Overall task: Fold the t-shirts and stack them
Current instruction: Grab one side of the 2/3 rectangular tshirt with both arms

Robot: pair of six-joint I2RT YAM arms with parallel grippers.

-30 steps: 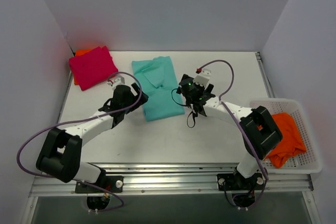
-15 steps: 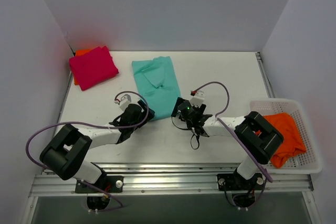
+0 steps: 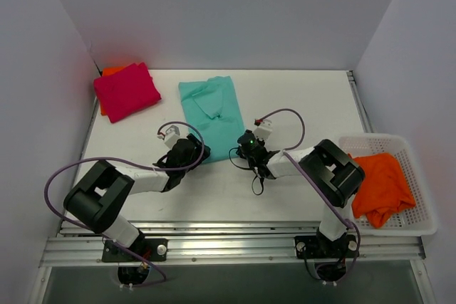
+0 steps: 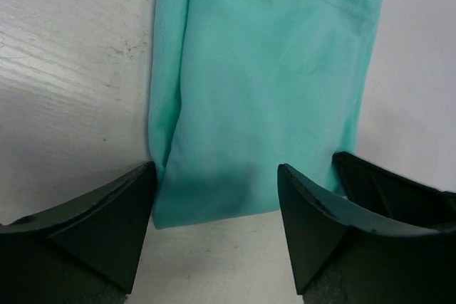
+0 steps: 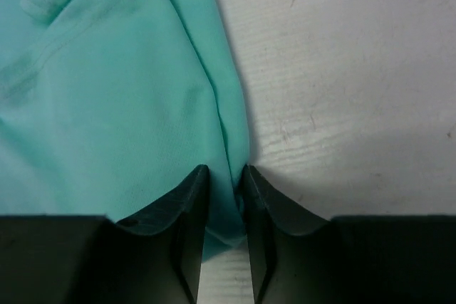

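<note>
A teal t-shirt [image 3: 211,114] lies folded lengthwise in a long strip at the table's middle. My left gripper [image 3: 188,153] is low at its near left corner. In the left wrist view the left gripper [image 4: 215,211] is open, and the hem of the teal t-shirt [image 4: 256,90] lies between the two fingers. My right gripper [image 3: 246,149] is at the near right corner. There the right gripper [image 5: 225,197] is shut on the edge of the teal t-shirt [image 5: 107,105]. A folded magenta t-shirt [image 3: 126,90] rests on an orange one [image 3: 107,72] at the back left.
A white basket [image 3: 422,204] stands at the table's right edge with a crumpled orange t-shirt [image 3: 381,184] in it. Grey walls close in the back and both sides. Purple cables loop beside each arm.
Both grippers have moved down to the near end of the teal t-shirt. The right gripper has shut on its right corner. The left jaws have narrowed a little around the left corner.
</note>
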